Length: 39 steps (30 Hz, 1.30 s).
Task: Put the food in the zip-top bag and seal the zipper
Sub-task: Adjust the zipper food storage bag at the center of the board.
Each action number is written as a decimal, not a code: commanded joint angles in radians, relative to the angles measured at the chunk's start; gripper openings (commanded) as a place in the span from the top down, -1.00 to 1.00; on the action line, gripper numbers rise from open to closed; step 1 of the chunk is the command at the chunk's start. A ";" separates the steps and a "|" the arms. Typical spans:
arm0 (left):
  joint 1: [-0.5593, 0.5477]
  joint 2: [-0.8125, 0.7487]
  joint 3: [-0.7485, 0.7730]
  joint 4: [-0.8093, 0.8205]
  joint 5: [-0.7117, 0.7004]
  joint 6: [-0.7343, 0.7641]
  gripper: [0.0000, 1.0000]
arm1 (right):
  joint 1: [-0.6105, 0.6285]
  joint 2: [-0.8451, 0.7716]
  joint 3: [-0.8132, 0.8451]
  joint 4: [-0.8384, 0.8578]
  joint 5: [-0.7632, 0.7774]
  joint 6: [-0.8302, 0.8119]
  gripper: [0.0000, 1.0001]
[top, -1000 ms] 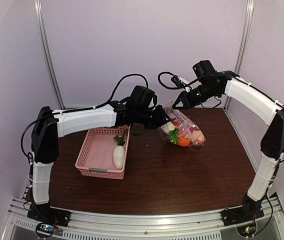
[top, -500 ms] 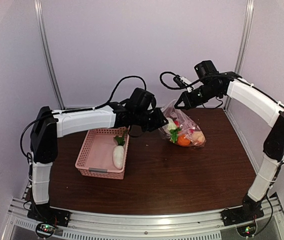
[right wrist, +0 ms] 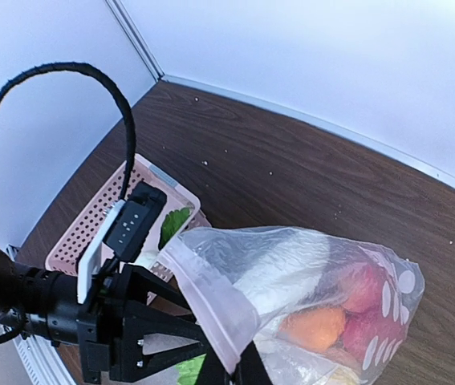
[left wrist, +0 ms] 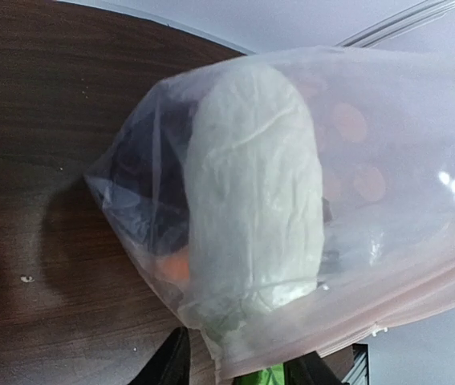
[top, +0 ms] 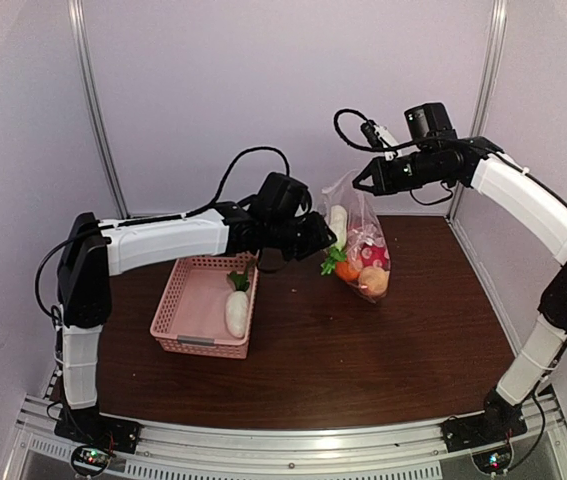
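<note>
Black right gripper (top: 360,185) pinches the clear polka-dotted zip-top plastic bag (top: 361,245) by its mouth, bag hanging above the brown wooden table (top: 413,330). Left gripper (top: 325,236) is partly open at the bag's side. White radish (top: 236,312) lies in pink lattice basket (top: 185,310).

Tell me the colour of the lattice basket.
Pink basket, clearest in the top external view.

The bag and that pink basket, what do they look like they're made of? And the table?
The zip-top bag looks like thin clear plastic film: it crinkles, shines, and the food shows through, with white dots printed on it. The pink basket seems to be moulded rigid plastic, matte, with a regular lattice of holes. The table looks like dark wood or a wood-grain laminate; which one, the pictures cannot settle.
</note>
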 commanded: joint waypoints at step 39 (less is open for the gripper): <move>0.085 -0.023 0.047 -0.055 0.031 0.251 0.70 | 0.005 -0.086 -0.181 0.105 -0.068 -0.003 1.00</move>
